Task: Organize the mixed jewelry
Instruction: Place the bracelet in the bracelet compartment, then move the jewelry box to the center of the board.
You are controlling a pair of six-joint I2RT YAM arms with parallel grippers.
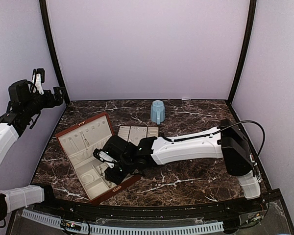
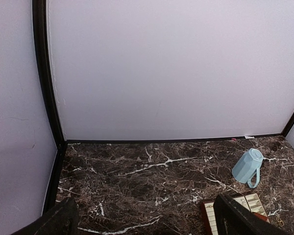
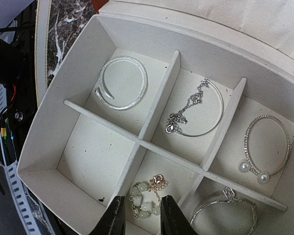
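Right arm [image 1: 186, 147]: stretched low across the surface toward its left edge, wrist over the open box [image 1: 81, 142]. Right jaws parted slightly, holding nothing, above a bead bracelet [image 3: 146, 196] lying in one compartment. Silver bangle [image 3: 121, 82], chain bangle [image 3: 196, 108] and pearl bangle [image 3: 267, 147]: separate compartments. Left arm [image 1: 5, 137]: raised beyond the left edge, left jaws wide, empty

Reaches from the right across dark marble table [image 1: 196, 115] with right arm [image 1: 186, 147], right gripper [image 1: 100, 159] low over cream-lined compartments of open reddish-brown box [image 1: 76, 147]. Holds left arm [image 1: 5, 137] raised near left wall [image 1: 19, 49]. Blue mug [image 1: 158, 111] at rear, cream slotted tray [image 1: 137, 132] just behind gripper, beside box.
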